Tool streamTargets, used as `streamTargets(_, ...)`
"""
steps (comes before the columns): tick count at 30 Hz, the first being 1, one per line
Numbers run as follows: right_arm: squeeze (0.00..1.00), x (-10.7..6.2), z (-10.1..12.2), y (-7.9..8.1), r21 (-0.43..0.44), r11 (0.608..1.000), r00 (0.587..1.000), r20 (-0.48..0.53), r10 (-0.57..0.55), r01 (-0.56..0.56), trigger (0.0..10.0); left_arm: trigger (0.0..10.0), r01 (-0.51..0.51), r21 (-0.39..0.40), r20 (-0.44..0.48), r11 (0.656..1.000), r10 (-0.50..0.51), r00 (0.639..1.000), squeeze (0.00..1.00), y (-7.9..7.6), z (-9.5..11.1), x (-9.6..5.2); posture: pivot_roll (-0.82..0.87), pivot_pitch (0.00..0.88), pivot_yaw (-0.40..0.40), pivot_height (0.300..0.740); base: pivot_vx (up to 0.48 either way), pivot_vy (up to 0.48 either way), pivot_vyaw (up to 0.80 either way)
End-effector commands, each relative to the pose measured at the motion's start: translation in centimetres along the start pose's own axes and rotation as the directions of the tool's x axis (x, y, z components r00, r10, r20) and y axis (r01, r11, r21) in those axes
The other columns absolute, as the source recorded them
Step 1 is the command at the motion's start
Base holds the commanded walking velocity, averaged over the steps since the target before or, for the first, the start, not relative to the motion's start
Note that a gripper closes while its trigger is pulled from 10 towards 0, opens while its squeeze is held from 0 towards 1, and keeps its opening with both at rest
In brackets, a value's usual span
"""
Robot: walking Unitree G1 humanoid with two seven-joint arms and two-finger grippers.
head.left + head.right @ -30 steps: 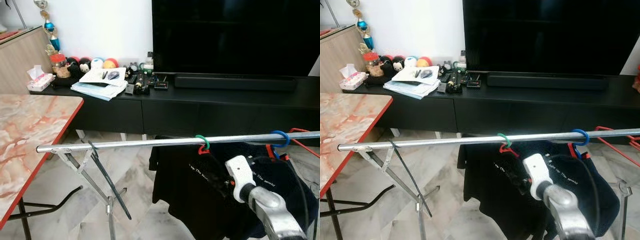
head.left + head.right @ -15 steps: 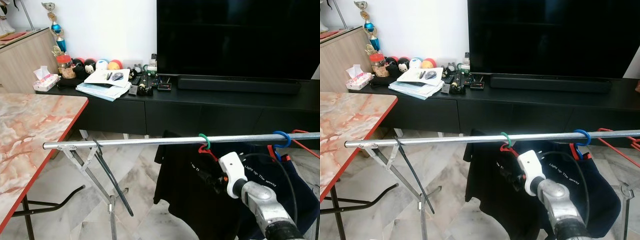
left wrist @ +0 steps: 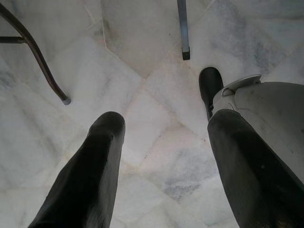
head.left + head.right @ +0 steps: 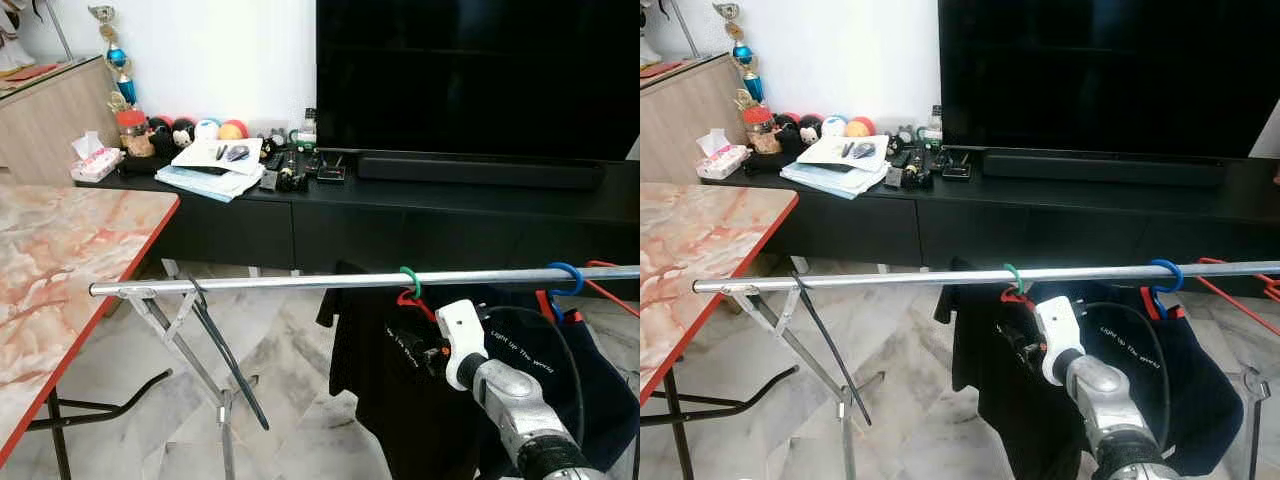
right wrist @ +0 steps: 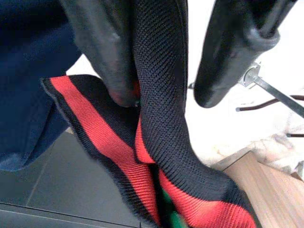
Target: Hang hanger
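- Right gripper point(image 5: 156, 57) spread around the red-trimmed black shirt collar point(image 5: 156, 142), green-hooked hanger point(image 4: 408, 283) on the steel rail point(image 4: 300, 284).
- Left gripper point(image 3: 161, 161) spread, idle.
- Risk: snagged collar dragging hook off rail.

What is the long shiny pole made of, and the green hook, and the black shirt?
The pole looks like polished metal: silvery, with bright reflections. The green hook seems to be plastic or plastic-coated wire: smooth, evenly coloured. The black shirt is knitted fabric; the right wrist view shows a ribbed weave with red trim at the right gripper.
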State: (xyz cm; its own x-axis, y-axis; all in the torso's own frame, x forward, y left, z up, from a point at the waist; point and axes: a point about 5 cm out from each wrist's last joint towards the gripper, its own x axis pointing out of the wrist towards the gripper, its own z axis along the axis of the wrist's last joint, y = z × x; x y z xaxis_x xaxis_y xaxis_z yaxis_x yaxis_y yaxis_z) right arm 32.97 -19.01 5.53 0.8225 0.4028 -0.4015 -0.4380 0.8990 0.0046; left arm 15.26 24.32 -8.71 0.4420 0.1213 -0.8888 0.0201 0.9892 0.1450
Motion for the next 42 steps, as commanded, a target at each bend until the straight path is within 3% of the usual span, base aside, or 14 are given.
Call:
streamTargets(1,0.00,0.2,0.3,0.1,-0.009,1.000,1.000,0.004,0.001,-0.001,0.0,10.0,0.000,0.012,-0.023,1.000,0.000,1.000,0.00,0.0,-0.4,0.0,-0.03,0.000,0.040,0.740,0.000,0.000,0.00)
streamTargets(22,0.00,0.3,-0.1,0.3,0.026,0.998,0.997,0.035,-0.064,0.063,0.0,10.0,0.005,0.016,-0.027,1.000,-0.004,1.000,0.00,0.0,-0.4,0.0,-0.03,0.000,0.039,0.740,0.000,0.000,0.00)
streamTargets(29,0.00,0.2,0.0,0.5,0.052,0.992,0.988,0.095,-0.122,0.118,0.0,10.0,0.005,0.018,-0.028,1.000,-0.005,1.000,0.00,0.1,-0.5,0.0,-0.03,0.000,0.037,0.740,0.000,0.000,0.00)
streamTargets(32,0.00,-0.6,0.6,0.1,0.115,0.965,0.945,0.206,-0.255,0.236,0.0,10.0,0.004,0.017,-0.029,1.000,-0.004,1.000,0.00,0.1,-0.6,-0.1,-0.03,0.000,0.037,0.740,0.000,0.000,0.00)
streamTargets(34,0.00,-0.7,0.7,0.0,0.119,0.961,0.938,0.217,-0.271,0.250,0.0,10.0,0.004,0.018,-0.029,1.000,-0.004,1.000,0.00,0.1,-0.6,-0.1,-0.03,0.000,0.037,0.740,0.000,0.000,0.00)
streamTargets(37,0.00,-2.2,0.3,0.2,0.179,0.929,0.877,0.310,-0.366,0.325,0.0,10.0,0.007,0.025,-0.035,1.000,-0.006,0.999,0.00,0.2,-0.7,-0.1,-0.04,0.000,0.042,0.740,0.000,0.000,0.00)
streamTargets(42,0.00,-4.0,-1.1,0.9,0.246,0.894,0.828,0.346,-0.441,0.374,0.0,10.0,0.010,0.031,-0.037,0.999,-0.009,0.999,0.00,0.2,-0.7,-0.1,-0.05,0.000,0.042,0.740,0.000,0.000,0.00)
